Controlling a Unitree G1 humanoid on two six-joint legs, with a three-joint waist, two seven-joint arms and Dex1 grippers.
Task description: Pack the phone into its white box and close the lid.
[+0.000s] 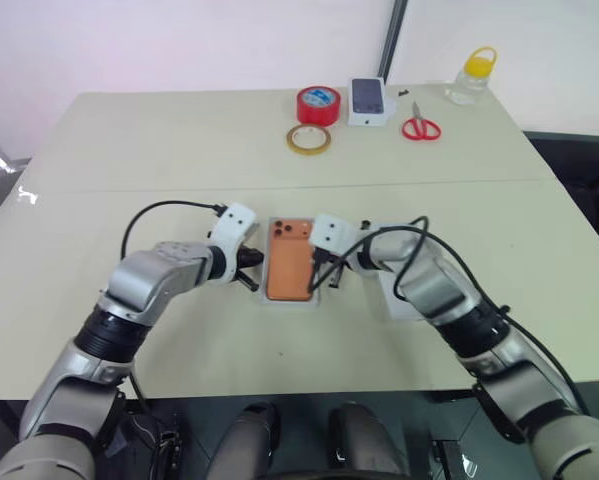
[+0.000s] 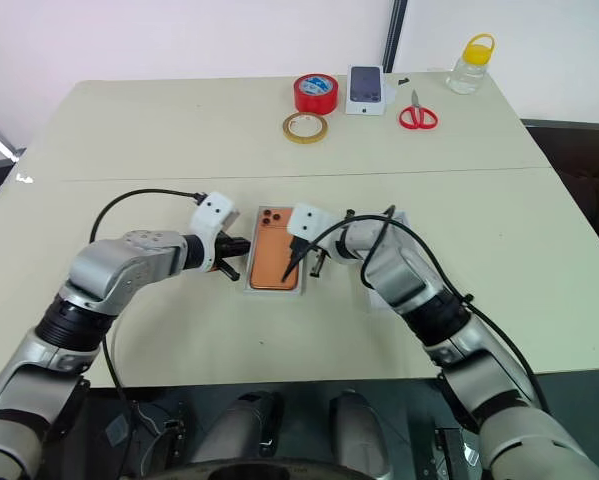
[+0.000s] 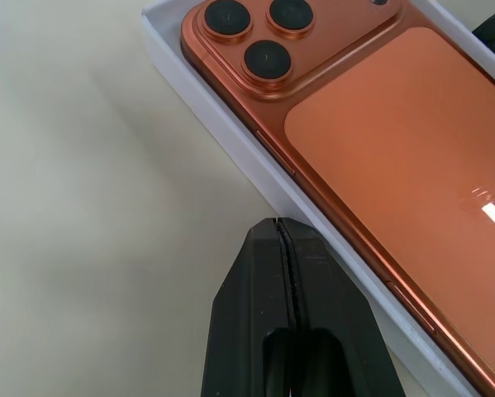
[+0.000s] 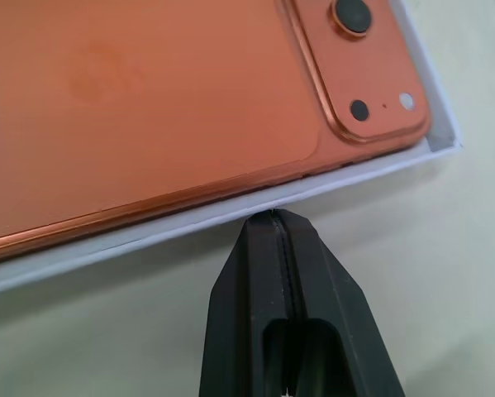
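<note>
The left end effector (image 3: 282, 227) has its two black fingers pressed together with nothing between them, its tip just beside the outer long wall of the white box (image 3: 230, 136); the right end effector (image 4: 273, 217) is likewise shut and empty, its tip at the opposite long wall, so the box sits between the two tips. Inside the box lies the phone (image 1: 289, 262), back up, its dark lens cluster at the end of the box farther from the robot; it seems seated flat within the walls, though whether it is fully down I cannot tell. The phone looks rigid, smooth and fairly dense, with a glossy back that closed fingertips would slide over, so it is probably better nudged by its metal edge than pressed on the lenses. The box reads as thin card: light, easily pushed across the worktop (image 1: 129, 150), with walls that would likely buckle if squeezed hard. Just to the right of the box, partly under the right forearm, lies a white rectangular piece (image 2: 389, 290) that may be the lid; I judge it light and stiff, best pinched across one thin rim. Well beyond the box stand a red tape roll (image 1: 318, 104), a yellowish tape ring (image 1: 308, 139), a small white phone carton (image 1: 369, 102), red scissors (image 1: 420, 127) and a yellow-capped bottle (image 1: 473, 76).
</note>
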